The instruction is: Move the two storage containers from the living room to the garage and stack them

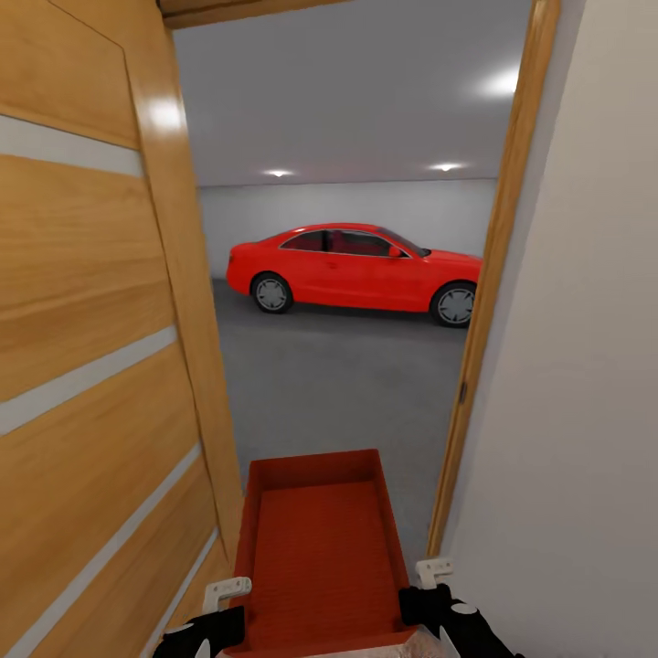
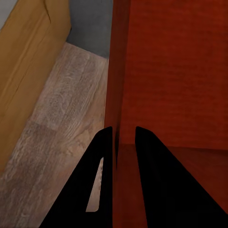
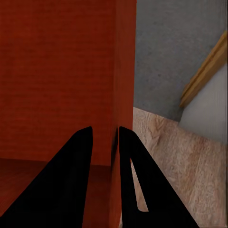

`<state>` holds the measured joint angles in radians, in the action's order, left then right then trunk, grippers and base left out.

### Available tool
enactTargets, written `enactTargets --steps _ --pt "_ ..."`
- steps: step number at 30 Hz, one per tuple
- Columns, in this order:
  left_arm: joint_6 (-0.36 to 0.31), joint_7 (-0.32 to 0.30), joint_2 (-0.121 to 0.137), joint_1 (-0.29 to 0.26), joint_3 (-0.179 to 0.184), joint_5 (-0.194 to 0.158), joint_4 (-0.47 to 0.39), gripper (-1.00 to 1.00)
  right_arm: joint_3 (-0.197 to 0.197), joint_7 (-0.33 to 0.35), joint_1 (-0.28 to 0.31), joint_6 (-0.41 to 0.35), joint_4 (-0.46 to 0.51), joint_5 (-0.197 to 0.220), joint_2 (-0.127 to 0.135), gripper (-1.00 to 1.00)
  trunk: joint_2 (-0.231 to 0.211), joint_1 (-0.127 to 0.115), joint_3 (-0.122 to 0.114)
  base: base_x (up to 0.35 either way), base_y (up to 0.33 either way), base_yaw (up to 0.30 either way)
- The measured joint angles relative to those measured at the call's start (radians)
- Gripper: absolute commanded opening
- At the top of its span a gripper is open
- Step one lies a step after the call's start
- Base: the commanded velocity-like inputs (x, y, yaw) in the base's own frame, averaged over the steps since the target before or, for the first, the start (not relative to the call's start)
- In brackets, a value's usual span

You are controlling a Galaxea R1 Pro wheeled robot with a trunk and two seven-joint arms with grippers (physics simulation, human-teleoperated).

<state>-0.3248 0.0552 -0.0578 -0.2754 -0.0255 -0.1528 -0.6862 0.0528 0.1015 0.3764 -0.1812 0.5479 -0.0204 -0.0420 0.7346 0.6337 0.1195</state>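
An orange-red open-topped plastic storage container [image 1: 320, 548] sits at the bottom centre of the frame, in the doorway to the garage [image 1: 366, 210]. The left tool [image 2: 118, 142] is clamped on its left wall, the right tool [image 3: 111, 140] on its right wall. Beyond lie the grey concrete floor [image 1: 347, 384] and a red car [image 1: 356, 267].

Orange-red open bin [image 1: 320, 548] — empty, level, at doorway — garage floor [image 1: 338, 384] beyond
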Motion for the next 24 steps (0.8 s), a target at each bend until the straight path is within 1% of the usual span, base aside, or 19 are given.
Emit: enactTargets --steps 16,19,24 --pt "0.0 0.0 0.0 0.0 0.0 0.0 0.0 -1.0 0.0 0.0 0.0 0.0 0.0 0.0 0.0 -1.0 0.0 0.0 0.0 0.0 0.0 -0.274" --pt "0.0 0.0 0.0 0.0 0.0 -0.001 0.0 -1.0 0.0 0.0 0.0 0.0 0.0 0.0 0.0 -1.0 0.0 0.0 0.0 0.0 0.0 -0.131" --pt "0.0 0.001 0.0 0.0 0.001 -0.001 0.0 -1.0 0.0 0.0 0.0 0.0 -0.001 0.0 0.0 -1.0 0.0 0.0 0.0 0.0 0.0 -0.023"
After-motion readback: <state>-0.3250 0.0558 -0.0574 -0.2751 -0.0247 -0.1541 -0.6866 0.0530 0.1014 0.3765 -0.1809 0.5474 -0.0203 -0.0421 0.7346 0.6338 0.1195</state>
